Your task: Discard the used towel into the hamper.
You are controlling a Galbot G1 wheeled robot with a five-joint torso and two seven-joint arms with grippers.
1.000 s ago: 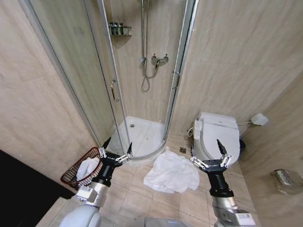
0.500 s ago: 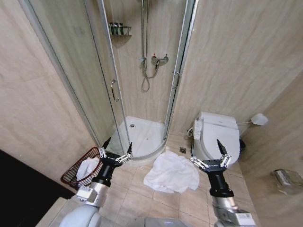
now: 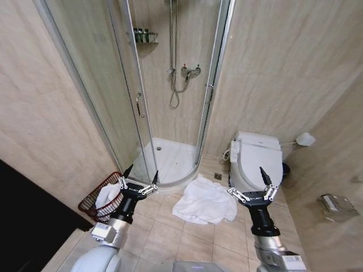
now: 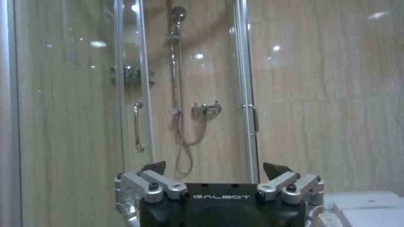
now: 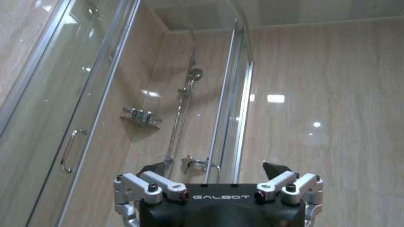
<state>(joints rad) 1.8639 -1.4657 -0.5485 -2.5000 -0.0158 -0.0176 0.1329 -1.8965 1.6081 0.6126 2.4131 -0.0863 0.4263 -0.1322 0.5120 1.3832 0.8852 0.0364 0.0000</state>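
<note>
The left tool [image 3: 139,179] and right tool [image 3: 253,180] hung spread wide and empty. The crumpled white towel [image 3: 205,201] lay on the tiled floor between them. The reddish-brown wire hamper [image 3: 97,198] stood just left of the left tool, white cloth inside, beside the glass shower door [image 3: 91,96]; the white toilet [image 3: 256,158] stood behind the right tool.

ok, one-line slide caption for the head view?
Both open tools, left and right, raised above a crumpled white towel on the tiled floor; reddish-brown wire hamper at left.
</note>
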